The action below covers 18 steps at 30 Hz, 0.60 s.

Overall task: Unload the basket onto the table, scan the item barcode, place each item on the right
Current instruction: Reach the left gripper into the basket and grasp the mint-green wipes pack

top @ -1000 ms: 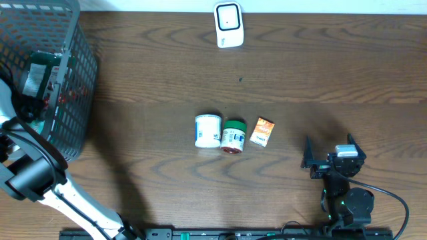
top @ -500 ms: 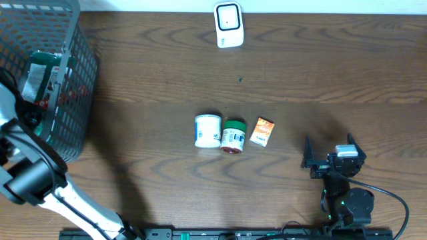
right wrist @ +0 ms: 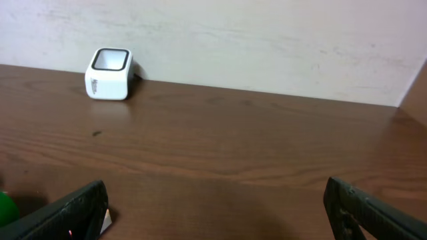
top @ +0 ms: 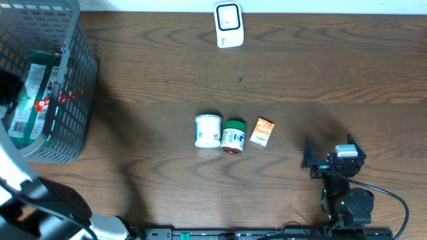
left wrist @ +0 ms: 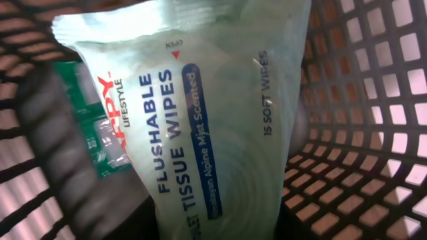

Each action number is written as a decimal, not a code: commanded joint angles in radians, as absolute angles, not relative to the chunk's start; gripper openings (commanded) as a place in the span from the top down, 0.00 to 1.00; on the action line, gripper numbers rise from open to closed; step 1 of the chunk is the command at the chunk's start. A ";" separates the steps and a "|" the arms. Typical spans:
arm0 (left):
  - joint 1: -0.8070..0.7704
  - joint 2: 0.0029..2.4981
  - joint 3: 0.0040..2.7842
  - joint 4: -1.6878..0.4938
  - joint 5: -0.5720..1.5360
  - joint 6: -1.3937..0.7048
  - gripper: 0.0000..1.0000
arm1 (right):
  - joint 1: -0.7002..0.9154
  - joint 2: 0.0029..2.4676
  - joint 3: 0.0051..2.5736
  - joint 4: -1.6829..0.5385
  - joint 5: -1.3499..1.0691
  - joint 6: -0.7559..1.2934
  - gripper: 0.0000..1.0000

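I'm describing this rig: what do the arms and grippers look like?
The left arm has white links and black joints. The right arm is black, with a green light and a looping black cable. The right gripper has two black fingers.

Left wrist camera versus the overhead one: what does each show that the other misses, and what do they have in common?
Only the left wrist view shows the print on the wipes pack: "Flushable Tissue Wipes", readable up close. Only the overhead view shows the white scanner at the far edge of the table, the white container, green jar and orange box in a row mid-table, and the right hand, open and empty. Both show the green pack inside the mesh basket.
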State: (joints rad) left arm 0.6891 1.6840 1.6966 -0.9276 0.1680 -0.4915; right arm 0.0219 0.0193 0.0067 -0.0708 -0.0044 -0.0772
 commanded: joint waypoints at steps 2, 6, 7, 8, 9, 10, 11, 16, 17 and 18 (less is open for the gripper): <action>0.688 1.689 1.651 -0.918 0.057 -0.469 0.87 | 0.008 0.018 0.006 -0.075 -0.002 -0.083 0.01; 0.663 1.790 1.552 -0.842 0.084 -0.469 0.87 | 0.008 0.018 0.006 -0.075 -0.002 -0.083 0.01; 0.659 1.803 1.548 -0.836 0.087 -0.469 0.87 | 0.008 0.018 0.006 -0.075 -0.002 -0.083 0.01; 0.650 1.834 1.546 -0.825 0.091 -0.468 0.87 | 0.008 0.018 0.006 -0.075 -0.002 -0.083 0.01; 0.644 1.856 1.546 -0.811 0.094 -0.467 0.87 | 0.008 0.018 0.006 -0.075 -0.002 -0.083 0.01; 0.641 1.869 1.546 -0.801 0.101 -0.461 0.78 | 0.008 0.018 0.006 -0.075 -0.002 -0.083 0.01; 0.637 1.876 1.546 -0.793 0.104 -0.446 0.61 | 0.008 0.018 0.006 -0.075 -0.002 -0.083 0.01; 0.637 1.858 1.550 -0.758 0.104 -0.422 0.27 | 0.008 0.018 0.006 -0.075 -0.002 -0.083 0.01; 0.637 1.851 1.550 -0.758 0.105 -0.419 0.27 | 0.008 0.018 0.006 -0.075 -0.002 -0.083 0.01; 0.637 1.850 1.550 -0.758 0.104 -0.419 0.27 | 0.008 0.018 0.006 -0.075 -0.002 -0.083 0.01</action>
State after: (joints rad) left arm 0.6338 1.8862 1.5265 -0.7574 0.1059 -0.4469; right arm 0.0219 0.0193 0.0067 -0.0708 -0.0044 -0.0772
